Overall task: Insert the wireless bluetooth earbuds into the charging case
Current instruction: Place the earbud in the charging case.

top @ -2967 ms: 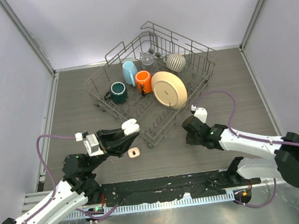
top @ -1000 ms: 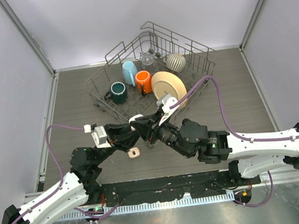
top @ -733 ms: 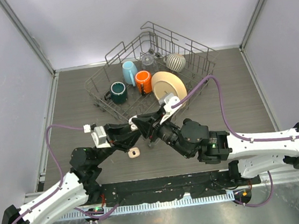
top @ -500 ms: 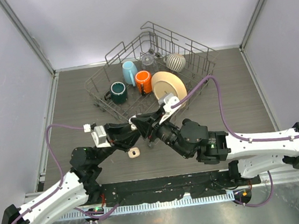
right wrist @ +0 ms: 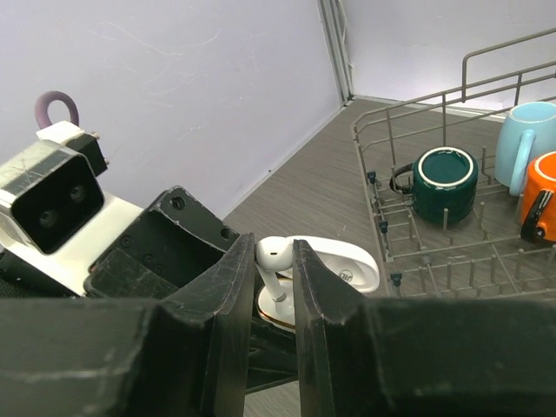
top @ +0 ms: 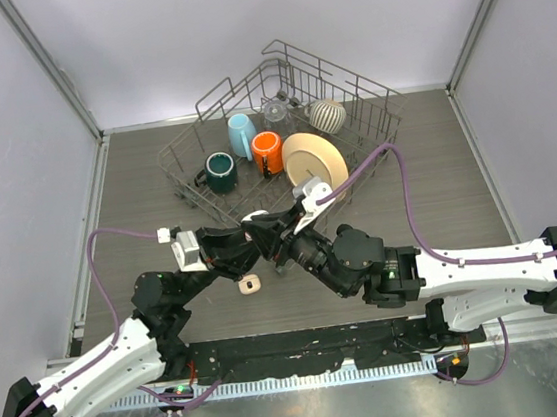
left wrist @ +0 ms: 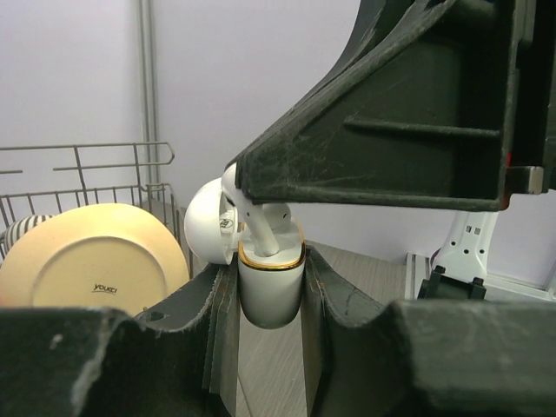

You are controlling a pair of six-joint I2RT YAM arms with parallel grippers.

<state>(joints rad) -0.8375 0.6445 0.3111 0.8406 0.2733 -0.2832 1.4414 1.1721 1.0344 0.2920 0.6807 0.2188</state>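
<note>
Grey-brown desk (top: 433, 151), rack (top: 379, 117) at its back. In front of the rack, left fingers (left wrist: 347, 300) clamped the open case (left wrist: 270, 291). The right fingers (right wrist: 330, 300) had swung across since, pinching an earbud (right wrist: 276, 253), its stem entering the socket. Seating had only begun.

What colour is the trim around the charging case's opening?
Gold: a thin band on the white charging case, clearest in the left wrist view.
</note>
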